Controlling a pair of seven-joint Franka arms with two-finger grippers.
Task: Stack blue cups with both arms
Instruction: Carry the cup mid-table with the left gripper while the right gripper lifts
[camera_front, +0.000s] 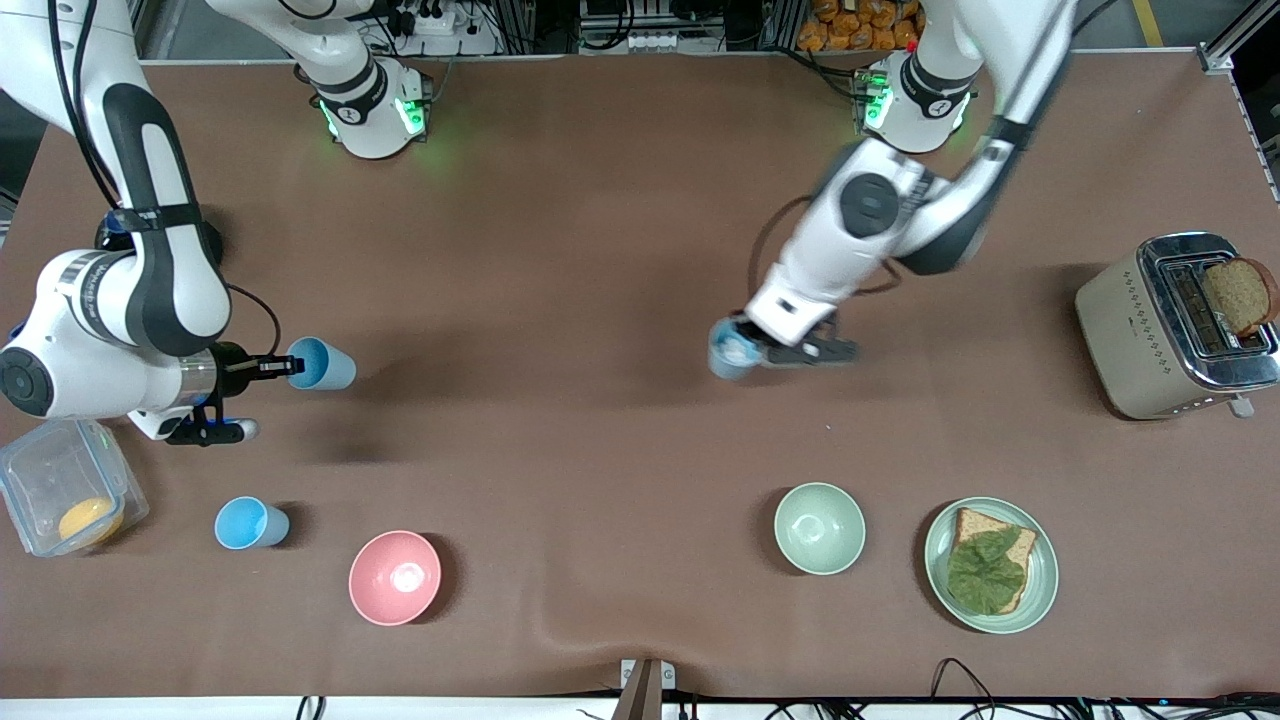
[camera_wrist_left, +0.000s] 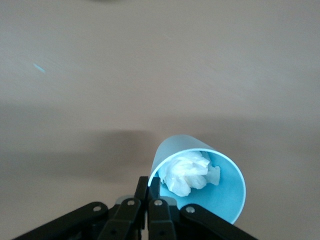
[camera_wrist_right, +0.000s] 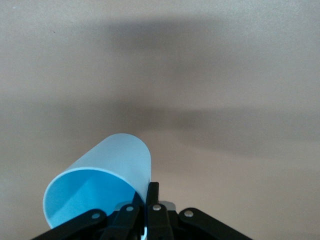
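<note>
My left gripper (camera_front: 752, 345) is shut on the rim of a blue cup (camera_front: 730, 350) with a crumpled white tissue (camera_wrist_left: 187, 172) inside, held above the middle of the table; the left wrist view shows the cup (camera_wrist_left: 220, 195) and the gripper (camera_wrist_left: 148, 186) pinching its wall. My right gripper (camera_front: 285, 367) is shut on the rim of a second blue cup (camera_front: 322, 364), held tilted above the table near the right arm's end; it also shows in the right wrist view (camera_wrist_right: 100, 187), with the gripper (camera_wrist_right: 150, 192) on its wall. A third blue cup (camera_front: 250, 523) stands on the table beside the pink bowl.
A pink bowl (camera_front: 395, 577) and a pale green bowl (camera_front: 819, 528) sit near the front edge. A green plate (camera_front: 1040, 580) with bread and lettuce lies beside the green bowl. A toaster (camera_front: 1150, 330) stands at the left arm's end, a clear container (camera_front: 45, 470) at the right arm's end.
</note>
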